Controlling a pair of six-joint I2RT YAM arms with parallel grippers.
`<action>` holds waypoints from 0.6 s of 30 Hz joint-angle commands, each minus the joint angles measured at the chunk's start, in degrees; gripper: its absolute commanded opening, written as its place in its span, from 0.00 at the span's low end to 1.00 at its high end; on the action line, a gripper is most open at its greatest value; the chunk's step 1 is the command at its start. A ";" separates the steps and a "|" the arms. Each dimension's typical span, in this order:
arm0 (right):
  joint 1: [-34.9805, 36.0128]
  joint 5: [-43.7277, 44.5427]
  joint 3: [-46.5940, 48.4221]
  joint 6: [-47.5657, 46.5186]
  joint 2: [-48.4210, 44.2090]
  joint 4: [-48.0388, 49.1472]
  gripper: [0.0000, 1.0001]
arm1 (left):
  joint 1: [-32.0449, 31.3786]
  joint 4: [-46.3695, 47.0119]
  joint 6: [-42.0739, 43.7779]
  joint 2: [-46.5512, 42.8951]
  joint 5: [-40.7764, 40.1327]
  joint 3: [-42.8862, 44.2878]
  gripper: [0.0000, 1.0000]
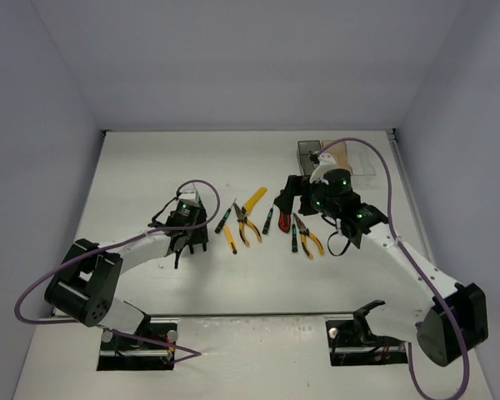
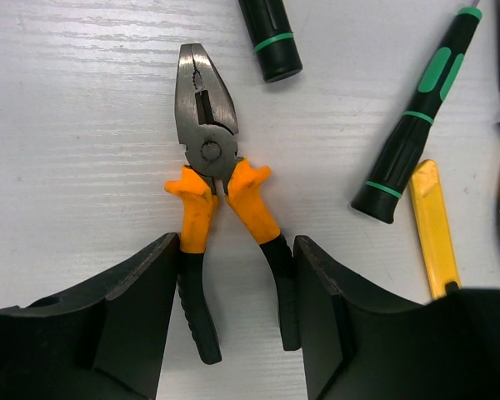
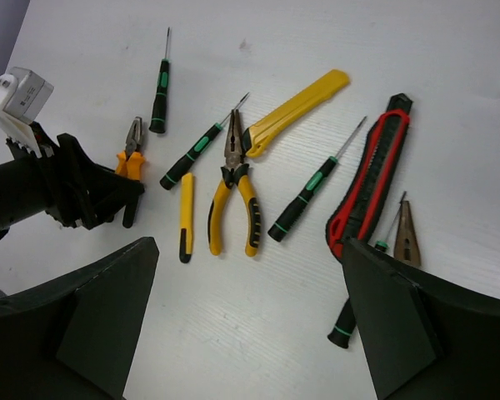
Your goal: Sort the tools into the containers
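So the orange-handled combination pliers (image 2: 207,158) sat at the left end of the tool row, mid-table, jaws pointing away from the arm bases. The left gripper (image 2: 237,275) was low over them with its 2 fingers (image 2: 142,317) spread, 1 on the outside of each black handle grip. Both sat really close to the grips, and I couldn't tell if they actually touched. Left of the pliers there was just bare white table (image 1: 142,167), so lots of room on that side. To the right it got tight: a black-green screwdriver (image 2: 408,125) lay angled just beside them, with a slim yellow knife (image 2: 433,225) right under its butt end.

Further right came yellow long-nose pliers (image 3: 232,196), a big yellow utility knife (image 3: 296,108) touching their nose, another screwdriver (image 3: 308,196), then a red utility knife (image 3: 371,179) with a 3rd pair of pliers (image 3: 407,237) just beside it. The right gripper (image 3: 248,267) hung over that end with its fingers wide apart, holding nothing.

The 3 bins were parked in the far right corner behind the right arm, side by side: smoky bin (image 1: 307,152), amber bin (image 1: 337,155) and clear bin (image 1: 365,162). They sat near the far and right table edges, well apart from the orange pliers.
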 commanded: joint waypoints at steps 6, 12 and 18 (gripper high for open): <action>5.65 -3.84 6.78 2.95 10.86 10.81 0.86 | -0.86 2.29 1.21 -1.49 1.59 1.18 0.00; 7.21 -1.67 5.37 2.52 11.29 10.94 0.86 | -0.86 -5.30 -0.04 2.38 -0.79 4.80 0.10; 7.21 0.65 2.60 1.68 7.92 10.89 0.88 | -0.95 -8.22 -1.51 4.99 -1.35 8.23 0.59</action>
